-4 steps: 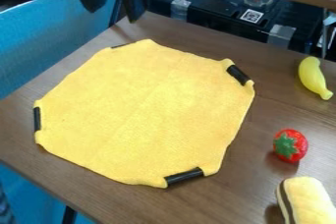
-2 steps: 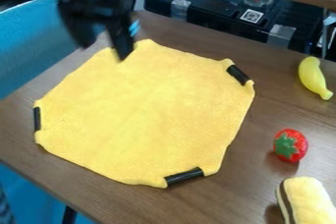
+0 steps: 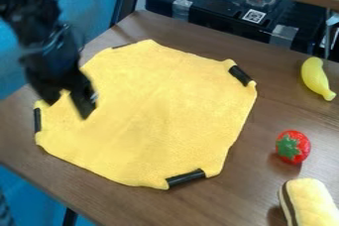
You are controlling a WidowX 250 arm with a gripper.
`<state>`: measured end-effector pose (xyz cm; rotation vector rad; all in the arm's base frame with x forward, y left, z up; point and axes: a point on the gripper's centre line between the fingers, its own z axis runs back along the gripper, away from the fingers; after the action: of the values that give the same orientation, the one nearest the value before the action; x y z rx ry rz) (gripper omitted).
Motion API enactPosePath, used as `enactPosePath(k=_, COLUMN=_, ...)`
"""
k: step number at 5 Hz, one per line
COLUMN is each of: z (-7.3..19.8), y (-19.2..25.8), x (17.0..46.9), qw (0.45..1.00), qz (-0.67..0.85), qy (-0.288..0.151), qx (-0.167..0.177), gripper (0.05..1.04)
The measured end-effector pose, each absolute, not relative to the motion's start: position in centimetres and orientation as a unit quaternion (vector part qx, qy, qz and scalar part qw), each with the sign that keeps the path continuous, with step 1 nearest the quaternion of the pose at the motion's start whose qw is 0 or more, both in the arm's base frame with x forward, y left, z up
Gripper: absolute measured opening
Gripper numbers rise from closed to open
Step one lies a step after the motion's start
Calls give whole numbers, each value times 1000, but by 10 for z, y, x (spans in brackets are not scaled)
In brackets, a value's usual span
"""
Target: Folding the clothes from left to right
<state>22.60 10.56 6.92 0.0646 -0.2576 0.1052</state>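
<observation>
Yellow cloth [image 3: 152, 121] flat on the table [image 3: 265, 121]; gripper [image 3: 67, 109] over its left part, fingers parted, nothing held. Likely step is grasping the left edge: line up by the black tab [image 3: 37, 120], dip low, pinch cloth only (wood would jam the tips), then lift gently and carry rightward.

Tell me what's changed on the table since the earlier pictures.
The gripper has come down from the picture's top edge and swung left, and is now over the left part of the yellow cloth, fingers apart. Nothing has been taken hold of or let go. The cloth is still spread flat, and the banana and strawberry are where they were.
</observation>
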Motion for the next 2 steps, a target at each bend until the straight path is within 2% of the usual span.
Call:
enactPosePath(k=1, z=54, y=127, x=212, qw=987, qz=78, qy=-132, qx=46, gripper=1001)
enactPosePath(k=2, z=52, y=149, x=197, qw=983, qz=103, qy=-141, qx=48, gripper=1001)
